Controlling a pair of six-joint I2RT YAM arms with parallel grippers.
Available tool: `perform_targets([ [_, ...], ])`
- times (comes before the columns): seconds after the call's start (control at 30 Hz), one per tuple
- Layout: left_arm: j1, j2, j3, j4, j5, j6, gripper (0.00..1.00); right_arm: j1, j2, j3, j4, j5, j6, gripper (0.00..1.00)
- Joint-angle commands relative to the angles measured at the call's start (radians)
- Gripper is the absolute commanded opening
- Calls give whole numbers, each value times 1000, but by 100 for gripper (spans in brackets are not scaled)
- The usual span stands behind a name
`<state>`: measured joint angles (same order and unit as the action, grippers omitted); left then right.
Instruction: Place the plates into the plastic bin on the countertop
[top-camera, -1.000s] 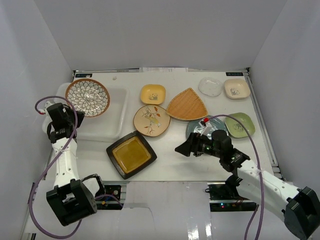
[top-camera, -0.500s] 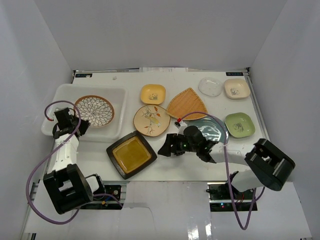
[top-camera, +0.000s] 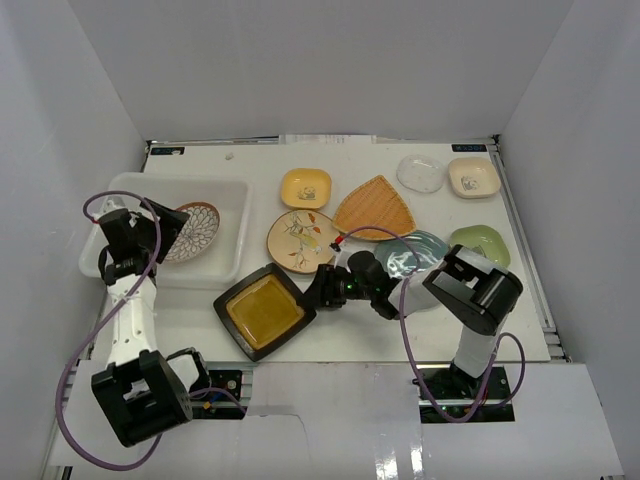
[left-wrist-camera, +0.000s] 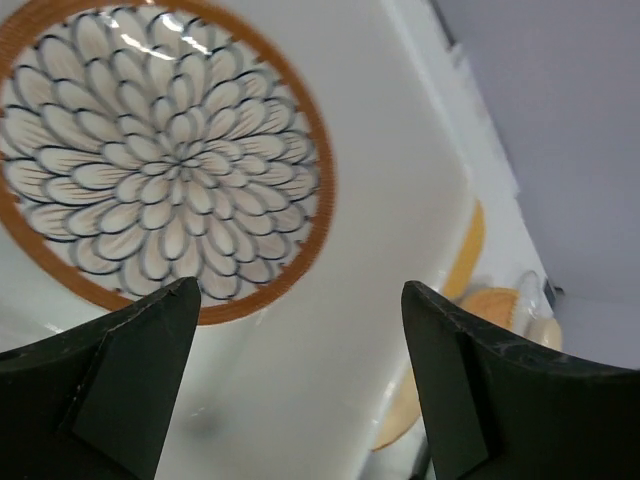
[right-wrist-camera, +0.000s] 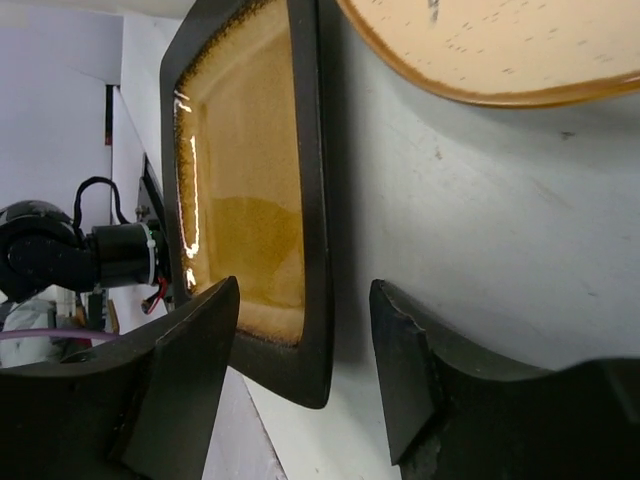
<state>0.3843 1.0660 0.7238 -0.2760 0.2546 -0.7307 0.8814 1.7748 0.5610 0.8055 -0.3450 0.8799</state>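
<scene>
The round blue-patterned plate (top-camera: 197, 229) (left-wrist-camera: 160, 150) lies inside the plastic bin (top-camera: 180, 181) (left-wrist-camera: 400, 200) at the left of the countertop (top-camera: 350, 330). My left gripper (top-camera: 160, 232) (left-wrist-camera: 298, 288) hangs open just beside that plate, holding nothing. The dark square plate (top-camera: 260, 311) (right-wrist-camera: 250, 180) with the amber centre lies near the front edge. My right gripper (top-camera: 318, 290) (right-wrist-camera: 305, 290) is open, its jaws straddling that plate's right corner rim, one finger over the amber centre and one outside, with gaps on both sides.
Beyond the dark plate lie the floral cream plate (top-camera: 302, 240) (right-wrist-camera: 500, 45), the yellow plate (top-camera: 305, 187) and the orange woven plate (top-camera: 375, 208). The teal plate (top-camera: 420, 248), green plate (top-camera: 482, 243), clear plate (top-camera: 420, 173) and cream plate (top-camera: 473, 176) are at the right. White walls surround everything.
My left gripper opened and let go of the patterned plate, which settled down into the bin. My right arm swept left from the teal plate to the dark square plate, its jaws narrowing.
</scene>
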Motion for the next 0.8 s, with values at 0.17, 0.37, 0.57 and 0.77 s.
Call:
perform_targets([
  [0.17,-31,-75,154,43,299,36,95,41,116,-33,312,-55,177,49],
  [0.37,-110,-95,129,23,580,30,96,41,82,-134,526,-69,266,14],
  [0.57,-245,-208,126,-54,607,71,96,39,-193,-246,398,-35,213,8],
  [0.77,-306,-311,100,-186,595,126,92,-33,-717,-312,11,14,108,8],
])
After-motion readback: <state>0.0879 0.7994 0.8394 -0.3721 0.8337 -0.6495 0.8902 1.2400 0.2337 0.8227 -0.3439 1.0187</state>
